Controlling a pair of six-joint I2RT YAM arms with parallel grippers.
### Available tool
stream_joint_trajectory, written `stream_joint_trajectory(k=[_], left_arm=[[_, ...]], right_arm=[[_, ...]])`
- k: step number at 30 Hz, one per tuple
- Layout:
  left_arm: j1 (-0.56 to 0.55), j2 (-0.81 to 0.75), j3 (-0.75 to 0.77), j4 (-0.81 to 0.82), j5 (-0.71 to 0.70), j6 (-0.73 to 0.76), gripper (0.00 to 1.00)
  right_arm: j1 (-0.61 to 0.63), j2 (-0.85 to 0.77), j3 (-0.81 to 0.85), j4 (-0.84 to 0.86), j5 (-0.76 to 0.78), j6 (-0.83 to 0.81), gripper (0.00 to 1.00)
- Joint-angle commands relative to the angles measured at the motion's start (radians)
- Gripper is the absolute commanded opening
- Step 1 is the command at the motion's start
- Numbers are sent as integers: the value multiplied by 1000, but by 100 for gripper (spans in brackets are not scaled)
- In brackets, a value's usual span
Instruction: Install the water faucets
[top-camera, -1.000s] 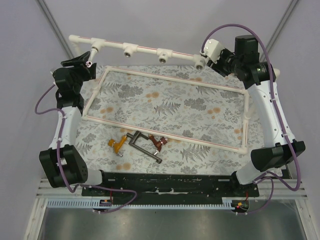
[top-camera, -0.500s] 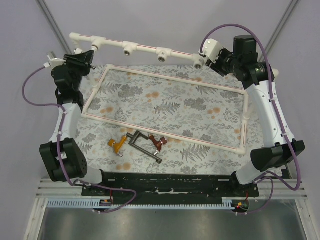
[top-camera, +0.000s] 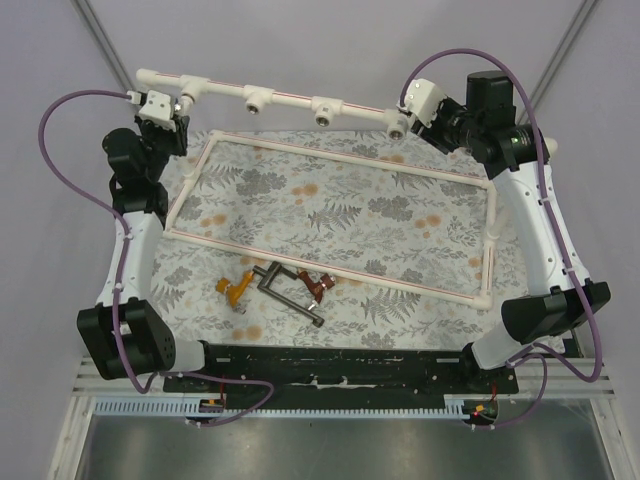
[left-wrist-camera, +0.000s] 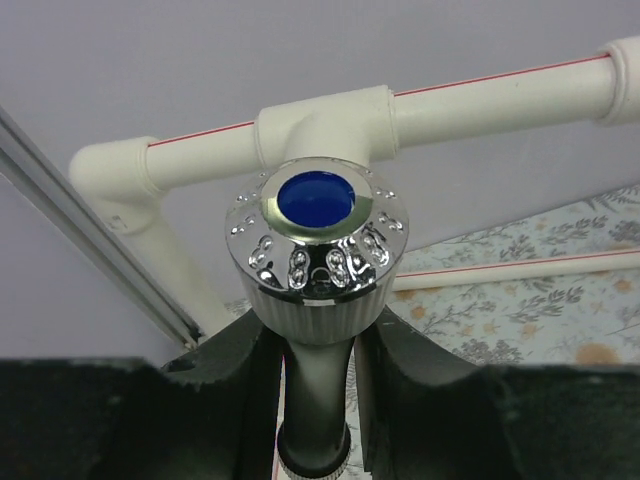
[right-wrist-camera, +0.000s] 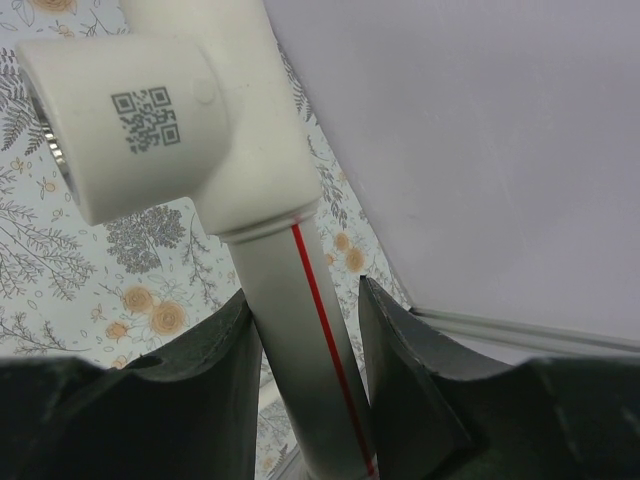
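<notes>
My left gripper (top-camera: 170, 118) is shut on the white faucet's stem (left-wrist-camera: 318, 400). The white faucet's chrome cap with a blue dot (left-wrist-camera: 318, 240) sits right in front of the leftmost tee socket (left-wrist-camera: 325, 120) of the white pipe rail (top-camera: 290, 98). My right gripper (top-camera: 418, 112) is shut on the rail's right end, a pipe with a red line (right-wrist-camera: 290, 330), just below the end tee with a printed code (right-wrist-camera: 140, 110). The orange-yellow faucet (top-camera: 233, 290), the dark grey faucet (top-camera: 290, 293) and the red-brown faucet (top-camera: 318, 287) lie loose on the mat near the front.
A rectangular white pipe frame (top-camera: 330, 160) lies on the floral mat (top-camera: 350, 220) and spans most of it. Two further tee sockets (top-camera: 260, 99) (top-camera: 327, 110) face forward along the rail. Grey walls and slanted metal posts (top-camera: 110, 45) stand close behind it.
My left gripper has stayed at the rail's left tee, and its wrist has rolled round with the white faucet in it. The right arm and loose faucets have not moved.
</notes>
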Motion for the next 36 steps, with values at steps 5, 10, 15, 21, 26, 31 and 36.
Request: stream_joint_trajectory(k=[5, 10, 15, 21, 26, 31, 36], left_arm=[[-3, -98, 9, 44, -27, 50, 62], [-1, -161, 18, 47, -121, -181, 79], [0, -230, 61, -66, -267, -500, 81], [3, -302, 58, -250, -515, -1024, 81], [13, -293, -3, -321, -459, -1410, 81], [14, -239, -101, -189, -307, -1763, 82], [11, -204, -108, -131, -288, -1875, 82]], right_arm=[[1, 29, -13, -30, 47, 87, 0], [1, 38, -5, -30, 39, 90, 0], [1, 40, -5, -31, 42, 91, 0], [-1, 49, 2, -36, 33, 94, 0], [2, 51, 5, -37, 24, 94, 0], [4, 43, -1, -37, 24, 94, 0], [4, 42, -4, -34, 27, 93, 0]])
